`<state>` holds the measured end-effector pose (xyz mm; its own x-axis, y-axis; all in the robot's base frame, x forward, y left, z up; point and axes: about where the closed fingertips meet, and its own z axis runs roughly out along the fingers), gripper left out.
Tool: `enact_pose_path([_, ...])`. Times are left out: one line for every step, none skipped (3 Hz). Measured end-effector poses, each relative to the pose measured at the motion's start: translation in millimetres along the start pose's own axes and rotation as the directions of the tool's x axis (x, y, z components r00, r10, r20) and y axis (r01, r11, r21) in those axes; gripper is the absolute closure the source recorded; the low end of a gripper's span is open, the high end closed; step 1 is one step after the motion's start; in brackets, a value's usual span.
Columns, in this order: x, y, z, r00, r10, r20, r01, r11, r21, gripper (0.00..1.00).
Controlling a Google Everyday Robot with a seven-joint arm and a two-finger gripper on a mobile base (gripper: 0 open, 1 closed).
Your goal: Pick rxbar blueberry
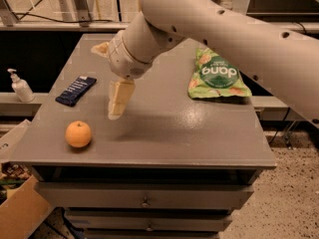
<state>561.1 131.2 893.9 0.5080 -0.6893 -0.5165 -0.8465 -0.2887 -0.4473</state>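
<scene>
The rxbar blueberry [76,90] is a flat dark navy bar with white text. It lies on the left part of the grey table top [164,128]. My gripper [117,108] hangs from the big white arm, over the table and to the right of the bar, about a hand-width away. It holds nothing that I can see. An orange [79,134] sits near the front left edge, below the bar and left of the gripper.
A green snack bag [217,76] lies at the right back of the table. A white pump bottle [20,87] stands on a ledge left of the table. Drawers sit under the table top. A cardboard box [20,213] is at the lower left.
</scene>
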Motion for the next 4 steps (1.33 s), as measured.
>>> enact_pose_path([-5,-7,8,0.999,-0.026,0.028,0.026,0.9997,0.002,0.00])
enact_pose_path([-7,-21,27,0.997,-0.049,0.058,0.049,0.9988,-0.004,0.00])
enact_pose_path([-6,-35,49,0.995,-0.046,0.083,0.048,0.9988,-0.013,0.00])
enact_pose_path([-4,-51,72,0.995,-0.024,0.100,0.027,0.9994,-0.021,0.00])
